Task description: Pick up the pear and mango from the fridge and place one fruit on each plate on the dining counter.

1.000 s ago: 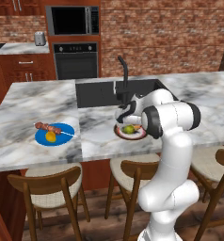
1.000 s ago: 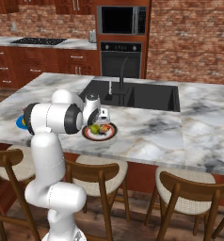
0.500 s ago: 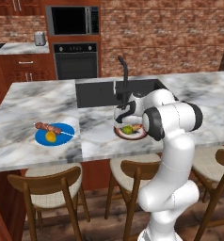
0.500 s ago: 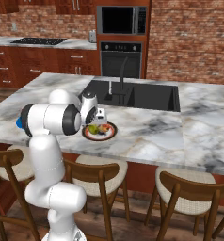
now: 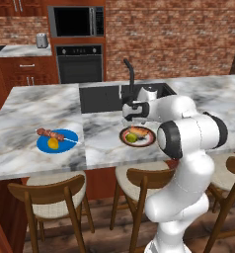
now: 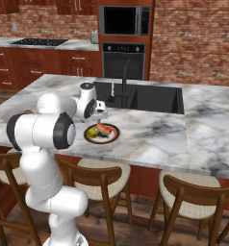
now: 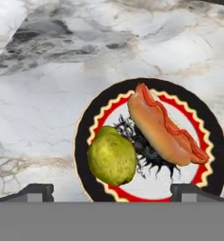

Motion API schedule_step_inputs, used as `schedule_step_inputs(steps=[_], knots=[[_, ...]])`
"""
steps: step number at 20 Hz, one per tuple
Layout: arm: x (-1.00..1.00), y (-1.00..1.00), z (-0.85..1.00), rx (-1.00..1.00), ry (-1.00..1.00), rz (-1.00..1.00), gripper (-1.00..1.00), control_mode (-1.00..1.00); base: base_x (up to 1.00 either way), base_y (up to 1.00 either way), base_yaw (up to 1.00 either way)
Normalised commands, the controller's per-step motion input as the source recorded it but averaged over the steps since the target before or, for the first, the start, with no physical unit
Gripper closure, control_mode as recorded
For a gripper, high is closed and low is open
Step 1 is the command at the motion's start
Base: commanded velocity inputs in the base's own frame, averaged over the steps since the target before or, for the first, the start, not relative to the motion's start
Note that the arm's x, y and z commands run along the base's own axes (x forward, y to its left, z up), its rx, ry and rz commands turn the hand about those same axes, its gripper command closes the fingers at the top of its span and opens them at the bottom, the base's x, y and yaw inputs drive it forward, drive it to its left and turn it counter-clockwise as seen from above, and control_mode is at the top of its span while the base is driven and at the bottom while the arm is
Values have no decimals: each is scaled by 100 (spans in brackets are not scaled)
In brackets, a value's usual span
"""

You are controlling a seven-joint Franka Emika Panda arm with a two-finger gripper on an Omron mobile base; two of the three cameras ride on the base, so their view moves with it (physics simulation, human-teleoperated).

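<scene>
Both jaws of the gripper [image 7: 112, 190] are seen spread apart and empty directly above the pear [image 7: 112, 156], which rests on the dark-rimmed plate [image 7: 88, 123] beside a hot dog [image 7: 162, 128].

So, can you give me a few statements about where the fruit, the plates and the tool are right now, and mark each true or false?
1. The pear lies on the dark-rimmed plate beside a hot dog. True.
2. The mango sits in the sink. False: it lies on the blue plate, next to a skewer.
3. The tool is open above the pear. True.
4. Both plates are on the wall counter. False: they rest on the marble dining counter.
</scene>
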Motion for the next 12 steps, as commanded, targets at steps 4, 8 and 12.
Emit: schedule_step_inputs(steps=[4,8,12], knots=[[-60,0,96,-4,-6,0,-100,-100,0,0,0],[-67,1,89,-2,-4,0,-100,-100,0,0,0],[-75,4,83,0,-3,0,-100,-100,0,0,0]])
